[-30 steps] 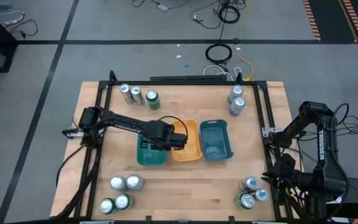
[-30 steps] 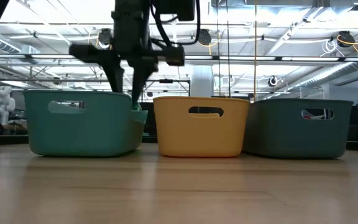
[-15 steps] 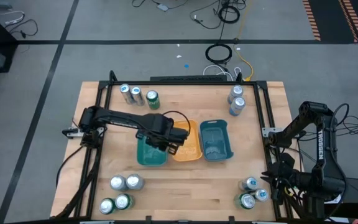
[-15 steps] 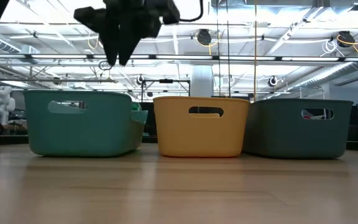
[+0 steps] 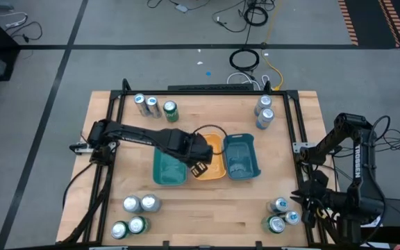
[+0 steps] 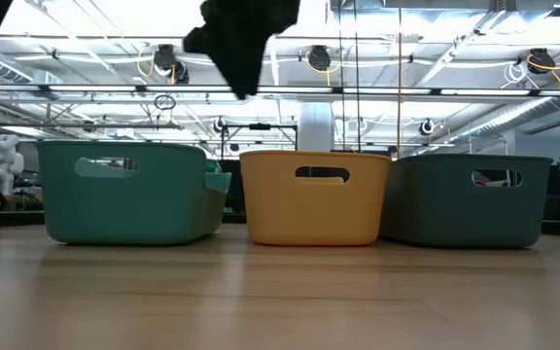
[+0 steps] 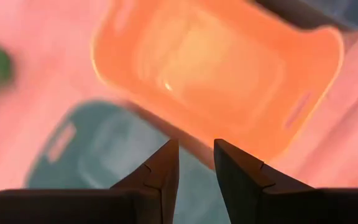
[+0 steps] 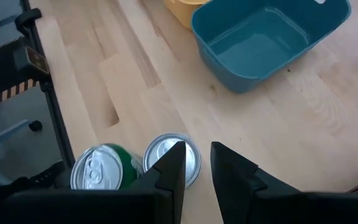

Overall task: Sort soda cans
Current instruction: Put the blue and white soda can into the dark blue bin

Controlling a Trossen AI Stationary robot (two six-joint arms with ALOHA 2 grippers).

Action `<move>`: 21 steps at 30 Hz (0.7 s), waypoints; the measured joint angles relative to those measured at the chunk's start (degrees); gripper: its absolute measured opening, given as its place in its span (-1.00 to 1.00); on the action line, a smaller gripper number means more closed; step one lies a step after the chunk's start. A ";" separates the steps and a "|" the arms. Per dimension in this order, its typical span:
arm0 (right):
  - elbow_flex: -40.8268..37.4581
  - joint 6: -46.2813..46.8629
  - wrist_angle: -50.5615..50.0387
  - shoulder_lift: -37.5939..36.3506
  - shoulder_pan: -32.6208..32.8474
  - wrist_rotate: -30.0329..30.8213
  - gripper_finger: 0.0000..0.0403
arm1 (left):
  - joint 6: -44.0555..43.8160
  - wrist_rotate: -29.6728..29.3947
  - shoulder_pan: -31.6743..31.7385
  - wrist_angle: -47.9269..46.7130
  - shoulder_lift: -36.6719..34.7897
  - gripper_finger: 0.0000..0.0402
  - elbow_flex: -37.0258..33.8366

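Observation:
The soda cans stand upright in clusters at the table's corners. Far left has two silver (image 5: 144,104) and one green (image 5: 170,111). Far right has two silver-blue (image 5: 264,111), near left several (image 5: 134,214) and near right three (image 5: 282,215). My left gripper (image 5: 200,169) (image 7: 196,152) hovers, part open and holding nothing, high over the rims where the teal tray (image 5: 160,177) meets the yellow tray (image 5: 217,167). My right gripper (image 8: 197,155) waits part open at the table's near right corner, above a silver can (image 8: 166,152) and a green can (image 8: 98,169).
Three trays stand side by side mid-table: the teal tray (image 6: 124,194), the yellow tray (image 6: 314,209) and the blue tray (image 5: 242,158) (image 8: 260,37). Black frame rails run along the table's left and right edges. Bare wood lies between the trays and the can clusters.
My left gripper has risen out of the teal tray and swung toward the table's right. It now stands high above the rims between the teal and yellow trays. The trays and the cans on the table have stayed put.

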 joint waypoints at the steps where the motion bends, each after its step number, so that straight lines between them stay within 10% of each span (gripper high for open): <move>1: 0.00 0.00 0.00 0.00 -0.40 0.02 -0.66 | 1.57 -2.89 -0.75 0.05 0.00 -0.44 0.00; 12: 0.02 3.89 1.36 0.00 -11.34 8.65 -0.66 | 19.89 -11.70 -5.35 6.11 -3.24 -0.44 -3.57; 21: 0.02 3.44 1.83 -0.02 -21.17 12.05 -0.66 | 26.55 -8.54 -2.14 25.03 -28.87 -0.44 -33.04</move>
